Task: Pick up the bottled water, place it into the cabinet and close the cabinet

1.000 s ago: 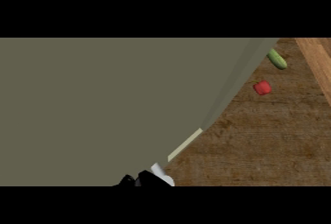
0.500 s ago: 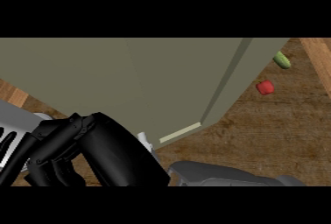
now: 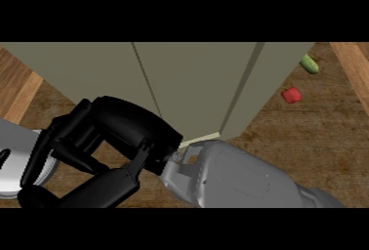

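Note:
The olive-grey cabinet (image 3: 194, 83) fills the upper middle of the head view, with thin seams running down its front. My right hand (image 3: 126, 129) lies against the cabinet's lower front edge, its grey forearm (image 3: 238, 178) coming in from the lower right. The fingers (image 3: 69, 141) trail down to the left, relaxed, and the thumb (image 3: 97, 188) points to the lower left, with nothing seen between them. No bottled water shows anywhere. A grey rounded part (image 3: 14, 168) at the left edge looks like my left forearm, and no hand shows on it.
A green vegetable (image 3: 310, 64) and a small red one (image 3: 291, 94) lie on the wooden counter (image 3: 310, 141) to the right of the cabinet. A lighter wooden strip (image 3: 352, 63) runs along the far right.
The cabinet first filled nearly the whole view. My right hand and forearm rose from the lower edge, and the hand has moved up toward the cabinet's front edge.

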